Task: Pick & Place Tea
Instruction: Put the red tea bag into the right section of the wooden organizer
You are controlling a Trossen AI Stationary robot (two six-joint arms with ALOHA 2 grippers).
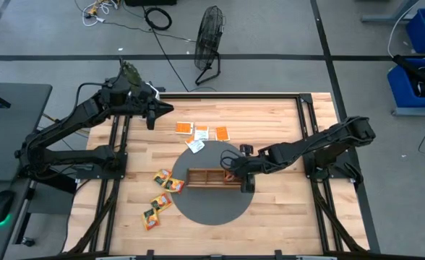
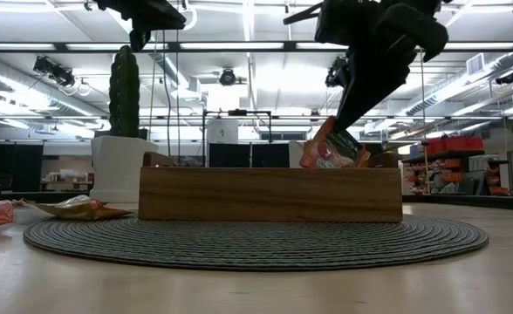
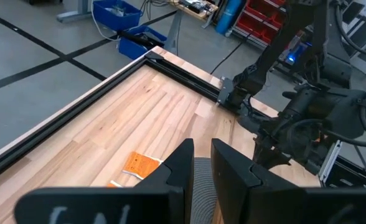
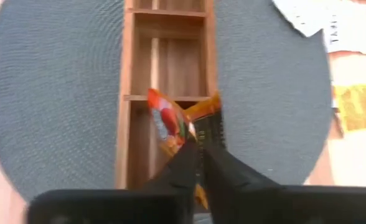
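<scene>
Wooden tray (image 1: 212, 178) on round grey mat (image 1: 211, 209), fan (image 1: 209, 43) & blue bins (image 1: 421, 58) on floor.

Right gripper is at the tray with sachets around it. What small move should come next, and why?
Probably lift the right gripper a little, straight up. Its fingers look shut on a tea sachet standing in the wooden tray end compartment, so rising would show whether it holds. Left gripper waits apart.

We see a light wood-plank table (image 1: 270, 224) w/ black rails along its edges. Directly on it: round grey woven mat (image 1: 205, 209) at centre; orange, white & yellow tea sachets (image 1: 202, 133) just beyond the mat; more sachets (image 1: 160, 198) scattered by the mat's left edge. Both arms' bases sit at the sides.
</scene>
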